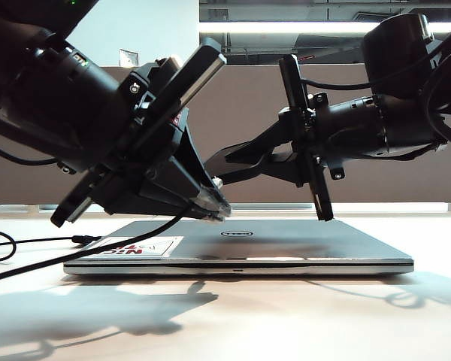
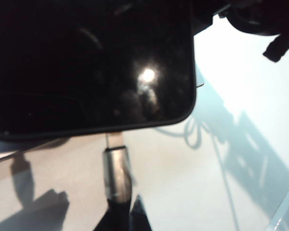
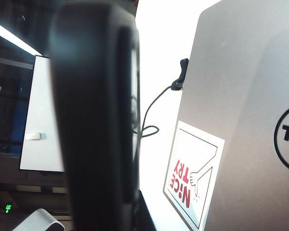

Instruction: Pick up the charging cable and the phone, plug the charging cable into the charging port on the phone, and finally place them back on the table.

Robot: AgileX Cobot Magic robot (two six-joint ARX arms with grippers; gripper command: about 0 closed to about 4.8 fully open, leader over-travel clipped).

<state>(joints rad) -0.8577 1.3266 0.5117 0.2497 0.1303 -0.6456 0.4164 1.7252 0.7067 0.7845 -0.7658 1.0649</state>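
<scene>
We saw two matte black robot arms. The left arm [image 1: 37, 83] was thick and rounded, with a silver screw head [image 1: 134, 88] on its wrist bracket and a flat black camera bar [image 1: 182, 79] mounted there. Its left gripper [image 1: 210, 207] tapered to angular black plates with pale, worn-looking tips. The right arm [image 1: 406, 120] had a bulbous black joint housing, looped black cables [image 1: 443, 83], and the right gripper [image 1: 225, 159] of flat black plates.

light: bright ceiling strip [image 1: 316, 27], arms backlit
shadows: dark on table [image 1: 225, 316]
glare: spot on phone [image 2: 86, 62]
blur: wrist close-ups soft
</scene>
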